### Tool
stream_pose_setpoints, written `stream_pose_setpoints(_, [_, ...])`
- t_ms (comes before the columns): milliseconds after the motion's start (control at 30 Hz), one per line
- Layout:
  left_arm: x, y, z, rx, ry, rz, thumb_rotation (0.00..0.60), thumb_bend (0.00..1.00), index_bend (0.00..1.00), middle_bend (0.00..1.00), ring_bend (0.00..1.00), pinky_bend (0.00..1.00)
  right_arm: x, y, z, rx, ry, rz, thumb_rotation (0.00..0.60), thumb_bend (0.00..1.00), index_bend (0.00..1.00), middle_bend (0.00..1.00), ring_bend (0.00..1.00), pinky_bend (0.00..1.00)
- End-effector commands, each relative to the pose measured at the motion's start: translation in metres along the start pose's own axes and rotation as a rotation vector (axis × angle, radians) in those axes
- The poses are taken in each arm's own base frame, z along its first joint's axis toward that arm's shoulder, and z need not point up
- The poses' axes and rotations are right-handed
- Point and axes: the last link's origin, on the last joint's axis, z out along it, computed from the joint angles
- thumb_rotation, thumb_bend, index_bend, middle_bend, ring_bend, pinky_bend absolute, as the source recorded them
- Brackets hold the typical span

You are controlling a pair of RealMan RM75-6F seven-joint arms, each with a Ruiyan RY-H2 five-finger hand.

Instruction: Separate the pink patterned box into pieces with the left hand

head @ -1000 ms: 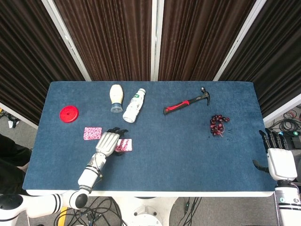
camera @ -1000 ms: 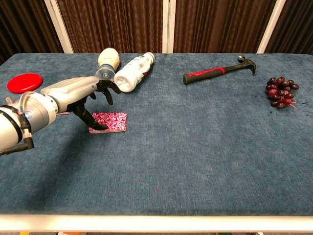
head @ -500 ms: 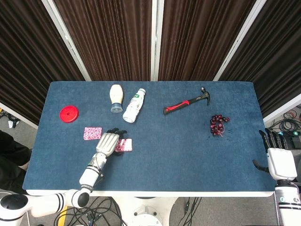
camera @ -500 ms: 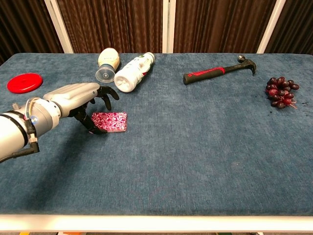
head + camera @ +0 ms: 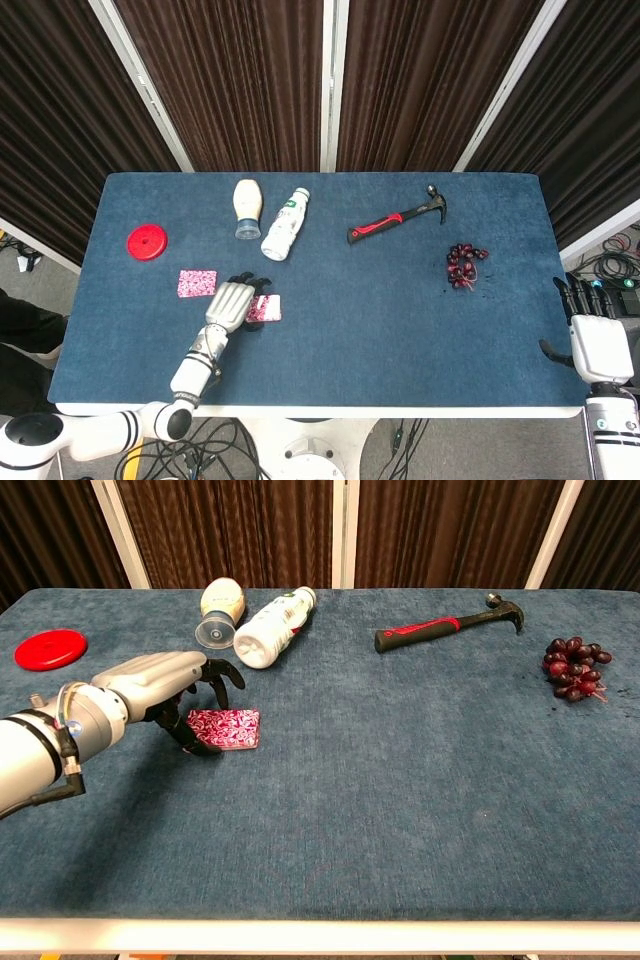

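Left hand [image 5: 170, 685], fingers curled over the flat pink patterned box piece [image 5: 227, 727], seemingly empty; separation looks unfinished, lifting the piece comes next.

left hand [image 5: 231, 303] over one pink box piece [image 5: 266, 308] | other piece [image 5: 197, 283] just left | right hand [image 5: 596, 340] off table edge [image 5: 400, 395]

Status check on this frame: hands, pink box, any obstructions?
Left hand fingers curled down at the near pink box piece, firm grip unclear. Other pink piece lies apart, leftward. Right hand idle off the table edge. Nothing obstructing.
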Motion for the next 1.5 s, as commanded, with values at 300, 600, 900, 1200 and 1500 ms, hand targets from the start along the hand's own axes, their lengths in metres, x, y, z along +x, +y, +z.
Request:
stream_pose_setpoints(300, [-0.001,-0.001,0.0,0.007,-0.001,-0.002,0.6,0.17,0.25,0.36,0.14,0.24,0.0,0.001,0.0,-0.003,-0.001,0.0,0.6,0.12,0.0,0.0,0.0,0.0])
stream_pose_setpoints(600, [-0.002,-0.002,0.0,0.008,0.005,-0.019,0.6,0.19,0.28,0.39,0.15,0.24,-0.002,0.001,0.001,-0.005,-0.006,0.0,0.6,0.12,0.0,0.0,0.0,0.0])
stream_pose_setpoints(900, [-0.001,-0.003,0.0,0.007,0.014,-0.023,0.6,0.21,0.34,0.42,0.16,0.24,-0.002,0.002,0.001,-0.007,-0.007,-0.003,0.6,0.12,0.0,0.0,0.0,0.0])
stream_pose_setpoints(1200, [-0.001,-0.006,-0.002,0.0,0.026,-0.048,0.6,0.22,0.36,0.45,0.18,0.24,-0.003,0.0,0.001,-0.007,-0.009,-0.004,0.6,0.12,0.0,0.0,0.0,0.0])
stream_pose_setpoints(1500, [0.007,-0.014,-0.007,0.003,0.05,-0.052,0.6,0.22,0.36,0.45,0.18,0.24,0.0,0.0,0.001,-0.005,-0.001,-0.006,0.6,0.12,0.0,0.0,0.0,0.0])
